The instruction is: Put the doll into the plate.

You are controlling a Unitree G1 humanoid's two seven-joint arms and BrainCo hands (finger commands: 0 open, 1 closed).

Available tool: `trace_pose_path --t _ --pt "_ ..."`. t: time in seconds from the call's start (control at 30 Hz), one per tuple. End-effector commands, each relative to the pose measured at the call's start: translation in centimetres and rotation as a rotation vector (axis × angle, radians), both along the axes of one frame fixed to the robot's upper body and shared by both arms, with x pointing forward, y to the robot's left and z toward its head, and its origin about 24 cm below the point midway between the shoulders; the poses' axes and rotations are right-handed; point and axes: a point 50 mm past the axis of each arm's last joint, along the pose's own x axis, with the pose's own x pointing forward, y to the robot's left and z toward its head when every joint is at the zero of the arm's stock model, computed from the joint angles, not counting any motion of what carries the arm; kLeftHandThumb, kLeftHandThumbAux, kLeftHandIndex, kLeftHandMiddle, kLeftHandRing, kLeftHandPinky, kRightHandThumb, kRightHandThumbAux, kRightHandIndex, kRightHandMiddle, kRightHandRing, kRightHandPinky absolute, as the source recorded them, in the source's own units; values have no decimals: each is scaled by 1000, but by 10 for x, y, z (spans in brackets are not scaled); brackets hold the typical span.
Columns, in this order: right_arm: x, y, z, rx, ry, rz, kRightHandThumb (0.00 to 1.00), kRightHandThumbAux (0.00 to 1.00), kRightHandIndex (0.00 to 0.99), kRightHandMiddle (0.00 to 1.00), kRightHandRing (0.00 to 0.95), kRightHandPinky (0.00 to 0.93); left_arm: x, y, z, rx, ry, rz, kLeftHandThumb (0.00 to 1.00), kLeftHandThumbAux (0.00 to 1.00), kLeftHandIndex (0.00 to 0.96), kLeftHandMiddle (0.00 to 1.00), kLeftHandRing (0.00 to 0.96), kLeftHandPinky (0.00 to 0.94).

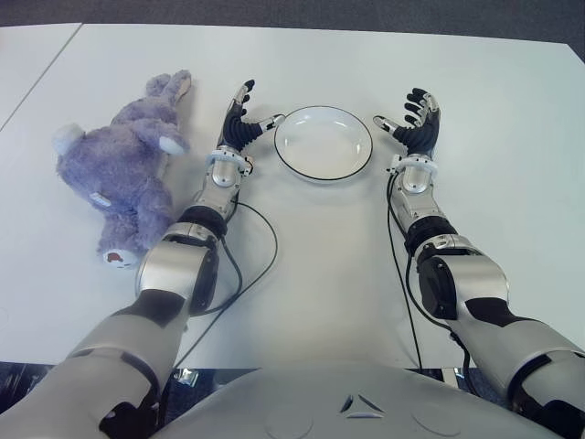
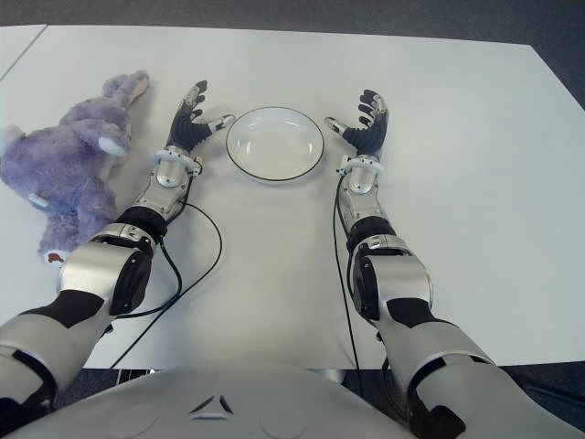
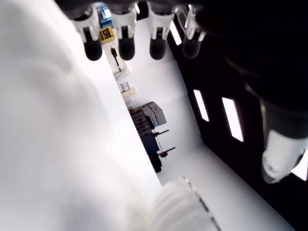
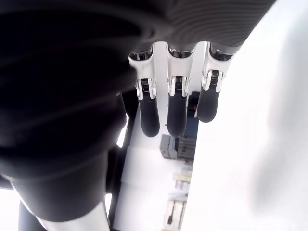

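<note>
A: What's in your plate (image 1: 323, 170)?

B: Nothing. It's white with a dark rim, on the white bench (image 1: 302, 274), toward the far edge.

A: And your doll (image 1: 128, 174)?

B: Lilac plush rabbit with white paws, lying near the bench's left edge, outside the plate.

A: Hands?

B: Your left robot hand (image 1: 242, 122) shows between doll and plate, fingers spread, holding nothing. Your right robot hand (image 1: 413, 123) is beside the plate's right, also spread and unladen.

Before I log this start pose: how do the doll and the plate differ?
The doll is purple, plush and lumpy; the plate is white, round, shallow, dark-rimmed. The doll lies outside the left robot hand; the plate sits between it and the right robot hand. Both rest on the white table, ungrasped.
</note>
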Motion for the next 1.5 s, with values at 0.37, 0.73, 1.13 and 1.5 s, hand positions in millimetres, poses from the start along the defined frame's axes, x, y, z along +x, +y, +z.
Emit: trace_pose_path --t 0.37,0.73,1.13,1.5 --pt "-108 10 -144 11 531 -10 0 959 224 269 252 253 7 -5 21 199 -99 -74 0 745 34 61 55 78" --pt "-107 10 -143 1 525 -13 0 953 228 273 254 256 11 1 51 401 -283 -57 0 707 16 88 89 85" --pt "-106 10 -143 2 524 -17 0 950 235 275 258 251 18 7 77 483 -371 -13 0 679 0 129 139 106" --pt "-106 11 -143 -5 531 -17 0 938 226 264 245 235 21 6 97 501 -440 25 0 650 0 154 214 98"
